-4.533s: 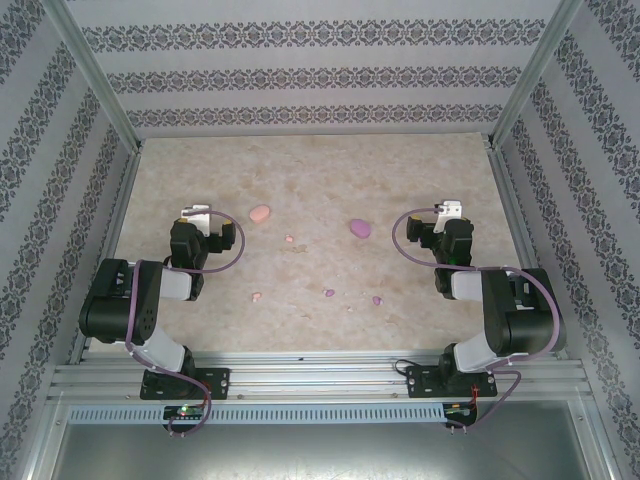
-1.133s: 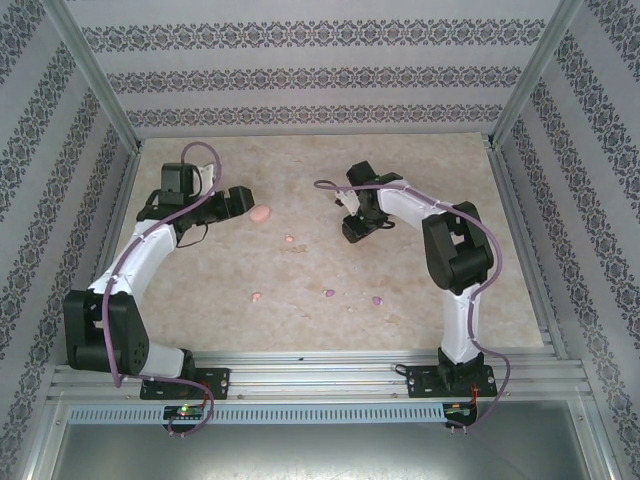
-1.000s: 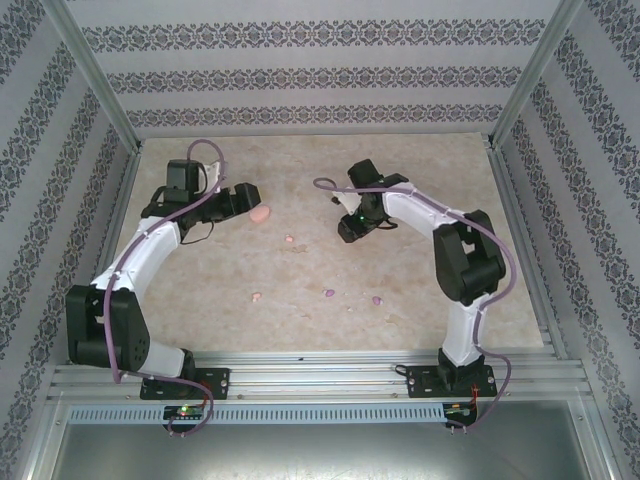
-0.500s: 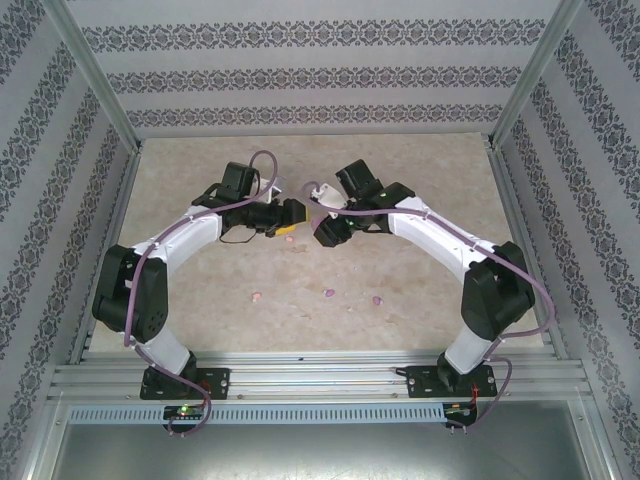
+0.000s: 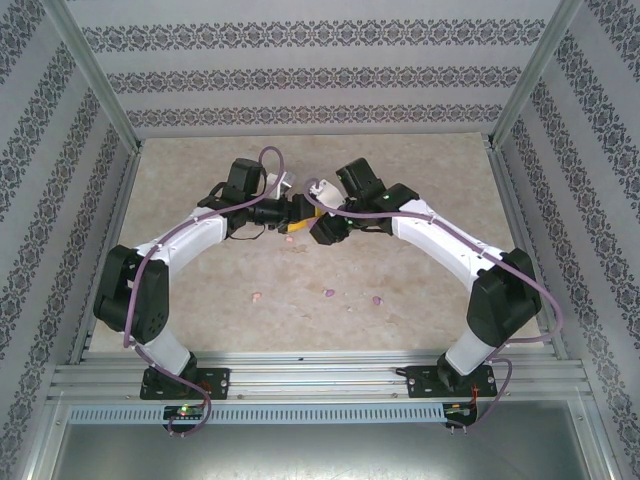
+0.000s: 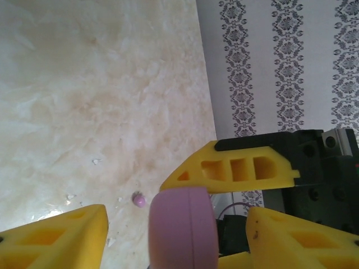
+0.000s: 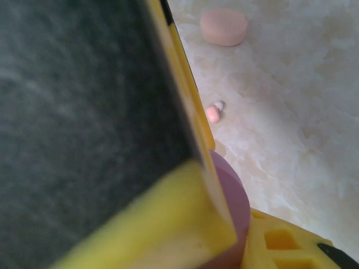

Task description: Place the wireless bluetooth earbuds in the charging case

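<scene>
The purple case [image 6: 182, 230] is held off the desk [image 6: 84, 84] where the two arms meet. The right gripper [image 7: 241, 224] is clamped across its flat faces. The left gripper [image 6: 176, 216] brackets the same case with its jaws apart, a visible gap on each side, so it has no hold yet. I cannot tell from these views whether the lid is raised.

None of the earbuds is in a case. A purple earbud [image 6: 138, 199] lies on the desk just past the left gripper's fingertip. A pale pink earbud [image 7: 213, 113] sits beyond the right gripper, between it and the pink case [image 7: 224, 26]. A second pink earbud [image 5: 257, 297] lies back toward the arm bases, well apart from both grippers.

The buds look tiny, light, hard and glossy. They are rounded enough to roll or squirt out sideways under a pinch, and there is little surface for wide ribbed fingers to catch. I would take each one across its fattest part, with the jaws coming straight down and closing gently, leaving the stem end free to lead into its socket. The case is a smooth, stiff shell. It is best held by its lower half across the broad faces — not over the seam — so the lid can swing freely.
</scene>
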